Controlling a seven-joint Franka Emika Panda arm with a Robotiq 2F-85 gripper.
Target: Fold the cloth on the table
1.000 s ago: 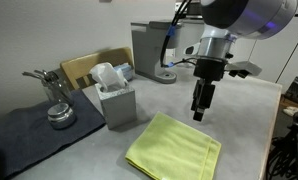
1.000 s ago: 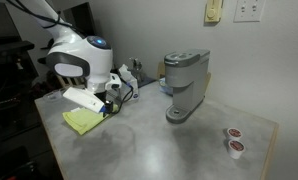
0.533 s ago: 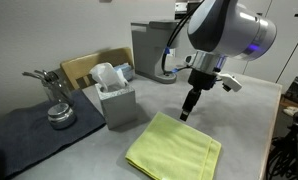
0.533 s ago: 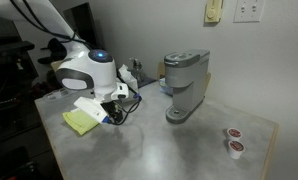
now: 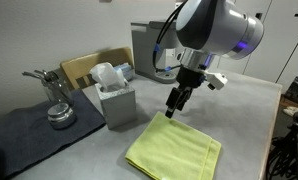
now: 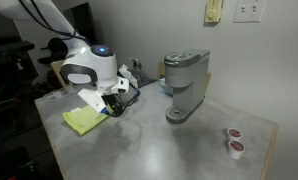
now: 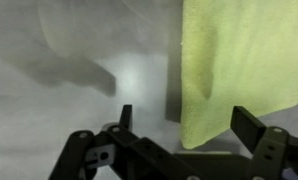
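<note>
The lime cloth (image 5: 174, 150) lies flat on the light-grey table (image 5: 244, 115), near its front edge in an exterior view. In an exterior view the cloth (image 6: 81, 121) sits at the table's left end, partly behind the arm. My gripper (image 5: 172, 108) hangs tilted just above the cloth's far corner, open and holding nothing. In the wrist view the cloth (image 7: 239, 60) fills the upper right. Its corner reaches down between the two dark fingers of the gripper (image 7: 187, 122), which stand wide apart. The fingertips do not touch the table.
A grey box (image 5: 116, 100) stuffed with white material stands left of the cloth. A dark mat (image 5: 24, 130) carries a holder of metal utensils and a small round jar. A coffee machine (image 6: 184, 85) stands mid-table, with two small pods (image 6: 233, 140) near the far right edge.
The gripper has moved left and down toward the cloth's far corner, and the wrist has tilted. The jaws stayed open. The cloth has not moved.
</note>
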